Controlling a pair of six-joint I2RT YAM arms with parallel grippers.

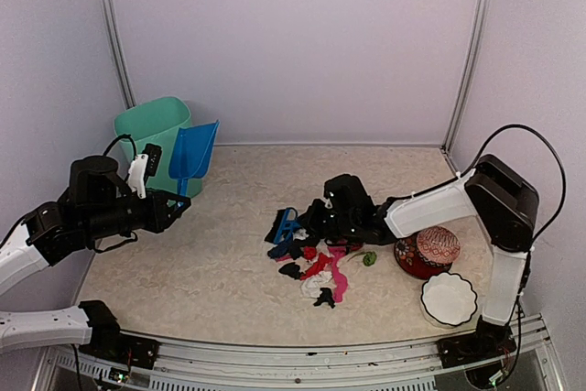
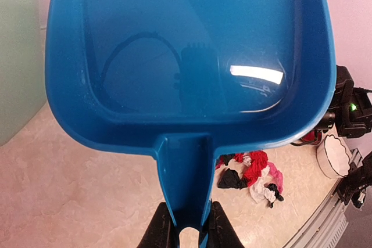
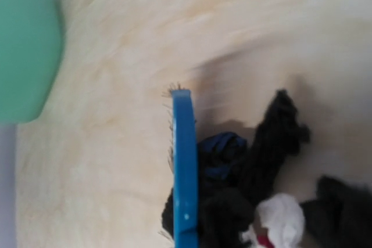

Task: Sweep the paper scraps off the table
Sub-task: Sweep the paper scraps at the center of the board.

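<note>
Green plastic marks the far left, where a bin (image 1: 151, 130) stands against the wall. Just beside it, the left gripper (image 1: 176, 203) holds a blue dustpan (image 1: 194, 157) raised with its mouth up, its jaws drawn narrow around the pan's handle. (Seen from the left wrist, the inside of the pan is bare, without a single scrap.)

Beneath lies the beige table (image 1: 211, 272), and right of its centre the paper scraps (image 1: 316, 267) sit bunched in one loose heap of black, red, pink, white and navy. One green bit (image 1: 369, 258) lies just off the heap's right side. At the heap's left edge the right gripper (image 1: 309, 222) is closed tight on a blue brush (image 1: 286, 224). The brush is lowered to the tabletop, with dark scraps pressed against one side of it in the right wrist view.

Further right, a red patterned bowl (image 1: 426, 252) and a white bowl (image 1: 449, 299) stand near the right arm's base, close to the heap but apart from it.

By the look of it, the job is no more than partly done. The scraps are together, yet all of them are on the table and none are in the pan or visibly in the bin. The pan is well apart from the heap and would need to come down beside it before the brush can push anything aboard.
</note>
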